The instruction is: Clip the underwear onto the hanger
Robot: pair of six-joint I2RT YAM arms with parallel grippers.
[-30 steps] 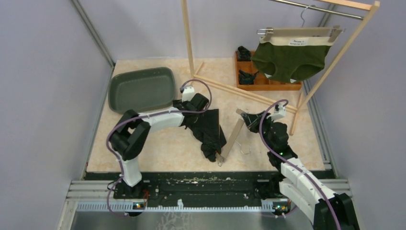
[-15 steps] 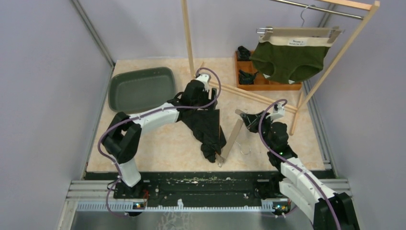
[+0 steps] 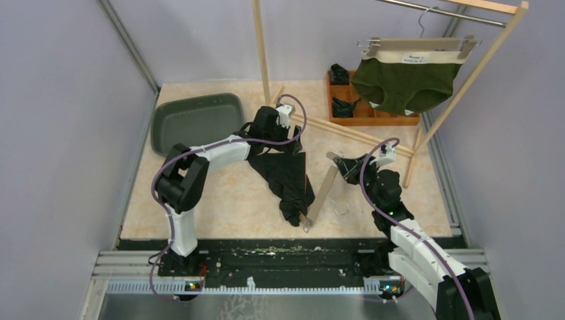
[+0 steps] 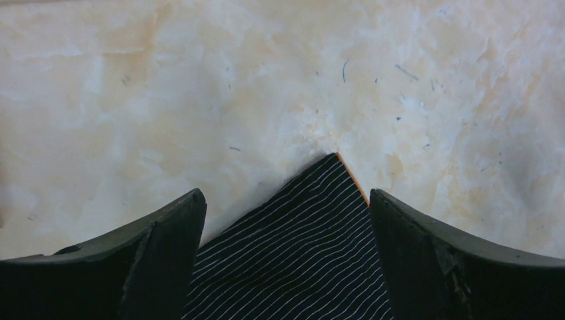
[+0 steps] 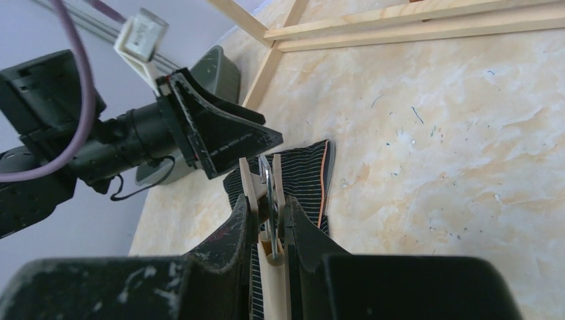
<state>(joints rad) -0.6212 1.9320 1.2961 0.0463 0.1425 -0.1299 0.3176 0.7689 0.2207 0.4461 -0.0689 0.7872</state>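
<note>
Item: black striped underwear [image 3: 288, 179], mid-table [image 3: 220, 193]; wooden hanger [image 3: 324, 190] just to its right.
The hanger's far end is buried in my right gripper [image 5: 266, 208], clamped on it; its hook is hard to make out. My left gripper [image 4: 285, 195] stands wide, the underwear's far corner lying flat between the fingers.
</note>
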